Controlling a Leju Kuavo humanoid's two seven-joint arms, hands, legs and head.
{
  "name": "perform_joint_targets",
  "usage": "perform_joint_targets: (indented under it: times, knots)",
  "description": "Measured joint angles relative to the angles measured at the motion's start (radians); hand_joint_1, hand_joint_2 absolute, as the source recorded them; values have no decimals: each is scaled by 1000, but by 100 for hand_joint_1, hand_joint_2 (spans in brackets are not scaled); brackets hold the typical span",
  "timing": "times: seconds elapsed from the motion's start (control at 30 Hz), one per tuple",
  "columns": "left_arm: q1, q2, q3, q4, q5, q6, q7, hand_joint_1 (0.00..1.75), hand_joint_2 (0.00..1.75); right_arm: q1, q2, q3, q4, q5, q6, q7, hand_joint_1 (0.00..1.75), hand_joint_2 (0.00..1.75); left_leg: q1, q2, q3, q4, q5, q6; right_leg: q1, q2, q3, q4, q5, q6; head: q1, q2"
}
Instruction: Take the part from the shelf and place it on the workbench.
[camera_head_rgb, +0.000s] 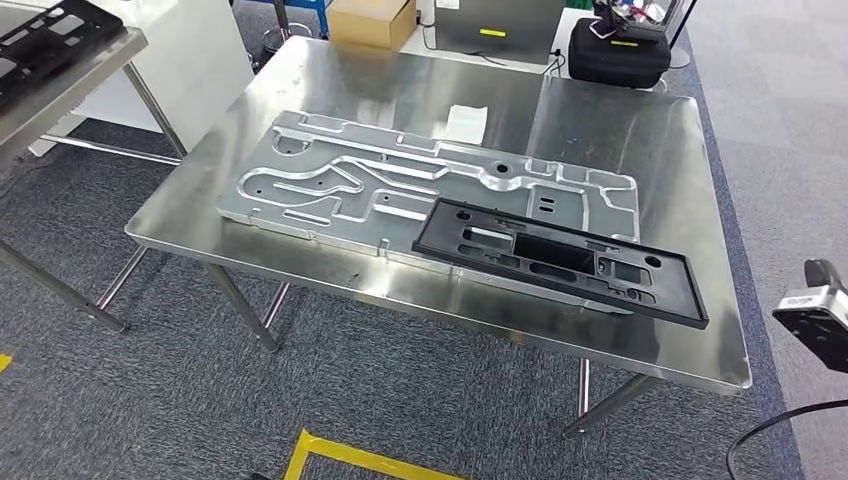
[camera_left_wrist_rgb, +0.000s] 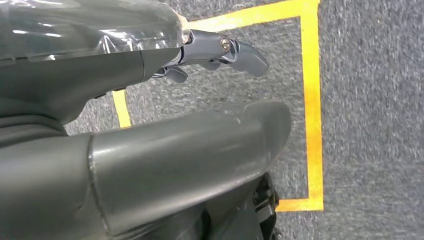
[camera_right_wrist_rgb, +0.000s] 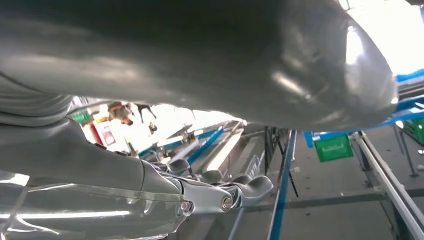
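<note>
A black plastic frame part (camera_head_rgb: 560, 260) lies flat on the near right of the steel workbench (camera_head_rgb: 620, 130), overlapping the edge of a large machined aluminium plate (camera_head_rgb: 340, 185). Neither hand touches it. A piece of my right arm (camera_head_rgb: 815, 312) shows at the right edge, beside the bench and lower than its top. In the left wrist view my left hand (camera_left_wrist_rgb: 200, 145) hangs over grey carpet, its fingers (camera_left_wrist_rgb: 235, 50) apart from the thumb and holding nothing. In the right wrist view my right hand (camera_right_wrist_rgb: 200, 60) is also bare, its fingers (camera_right_wrist_rgb: 245, 187) stretched out away from the thumb.
A small white paper (camera_head_rgb: 466, 120) lies behind the plate. A second steel table with another black part (camera_head_rgb: 40, 30) stands far left. A cardboard box (camera_head_rgb: 372, 20) and a black case (camera_head_rgb: 618, 50) sit behind the bench. Yellow tape (camera_head_rgb: 340, 455) marks the floor. Blue racking holds a green bin (camera_right_wrist_rgb: 334, 147).
</note>
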Motion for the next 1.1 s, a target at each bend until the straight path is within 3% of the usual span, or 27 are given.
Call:
perform_joint_targets:
  times: [0.07,0.13,0.2,0.27,0.3,0.33,0.37,0.4,0.47,0.5,0.53,0.63,0.67,0.7,0.77,0.8,0.83,0.87,0.9,0.97,1.03,1.1]
  knots:
    - [0,0,0,0,0,-2,-1,0,0,37,8,-15,-18,-11,-4,-10,0,0,-2,-1,-6,7,-2,-11,7,0,2,-13,-8,-16,-1,0]
    - [0,1,0,0,2,-3,-1,0,0,70,17,-32,-34,-21,-6,-19,0,0,-2,0,-10,15,-11,-23,2,-2,-1,-21,-9,-30,-1,0]
    - [0,2,0,0,6,-3,-1,0,0,99,27,-47,-47,-28,-7,-26,0,0,0,2,-34,74,-63,-35,-2,-5,-7,-26,-1,-44,-6,0]
    - [-1,2,0,0,8,-3,-1,0,0,124,37,-60,-55,-32,-6,-32,0,0,4,3,-79,195,-139,-42,-1,-7,-18,-25,7,-51,-11,0]
    - [-1,2,0,0,9,-3,-1,0,0,136,42,-66,-58,-33,-6,-34,0,0,5,4,-97,248,-163,-44,0,-8,-25,-24,11,-52,-11,0]
    - [-1,2,0,0,10,-3,0,0,0,147,48,-72,-60,-34,-6,-37,0,0,6,4,-102,275,-167,-45,0,-9,-31,-23,16,-52,-11,0]
    - [-1,2,0,0,11,-3,1,0,0,159,54,-78,-62,-35,-6,-40,0,0,6,4,-89,263,-152,-45,0,-9,-37,-21,20,-50,-11,0]
    - [-2,3,0,0,11,-3,2,0,0,170,59,-84,-64,-35,-6,-42,0,0,6,4,-58,215,-123,-43,0,-9,-43,-20,24,-48,-11,0]
    - [-5,4,0,0,13,-3,3,0,0,191,68,-98,-71,-36,-6,-45,0,0,5,3,23,76,-70,-37,1,-9,-51,-17,34,-40,-11,0]
    - [-6,4,-1,0,13,-3,3,0,0,201,72,-106,-75,-36,-6,-48,0,0,3,2,48,28,-55,-32,1,-9,-53,-17,40,-34,-11,0]
    - [-7,4,-1,0,13,-3,4,0,0,210,76,-115,-79,-37,-6,-50,0,0,0,2,59,2,-50,-28,2,-9,-54,-18,46,-27,-11,0]
    - [-8,4,-3,0,14,-3,5,0,0,240,89,-137,-87,-42,-5,-58,0,0,-3,3,43,-8,-31,-10,0,-8,-57,-24,62,-6,-10,0]
    - [-8,4,-3,0,14,-3,6,0,0,250,93,-144,-88,-42,-4,-59,0,0,-2,4,35,-11,-20,-1,-1,-7,-63,-15,45,-1,-9,0]
    - [-9,4,-3,0,14,-3,7,0,0,259,98,-150,-89,-42,-4,-61,0,0,0,6,26,-14,-9,8,-1,-6,-74,12,11,1,-8,0]
    - [-11,4,-4,0,14,-2,10,0,0,274,107,-157,-89,-42,-2,-65,0,0,-2,10,1,-14,13,19,0,-5,-107,122,-89,2,-6,0]
    - [-11,4,-4,0,14,-1,11,0,0,281,113,-159,-89,-40,-2,-68,0,0,-5,11,-13,-13,23,22,0,-5,-121,184,-123,3,-6,0]
    - [-11,4,-5,0,14,0,13,0,0,288,119,-159,-89,-37,-1,-71,0,0,-8,12,-27,-11,32,22,1,-5,-125,228,-136,2,-6,0]
    - [-11,4,-6,0,13,1,15,0,0,293,125,-159,-89,-33,-1,-75,0,0,-11,12,-42,-9,41,23,3,-5,-114,243,-127,0,-7,0]
    - [-11,4,-7,0,13,3,17,0,0,296,132,-159,-89,-27,-1,-78,0,0,-14,12,-55,-6,48,23,5,-5,-84,220,-103,-5,-6,0]
    - [-13,3,-9,0,12,4,21,0,0,298,144,-158,-89,-13,-2,-83,0,0,-18,12,-75,2,60,20,15,-4,16,91,-67,-24,-7,0]
    - [-15,1,-11,0,12,4,22,0,0,301,154,-155,-89,4,-4,-89,0,0,-20,12,-85,7,72,13,25,-5,94,-28,-70,-40,-7,0]
    - [-16,0,-11,0,13,4,23,0,0,307,166,-150,-89,19,-8,-94,0,0,-18,12,-89,6,84,2,29,-6,108,-64,-73,-46,-7,0]
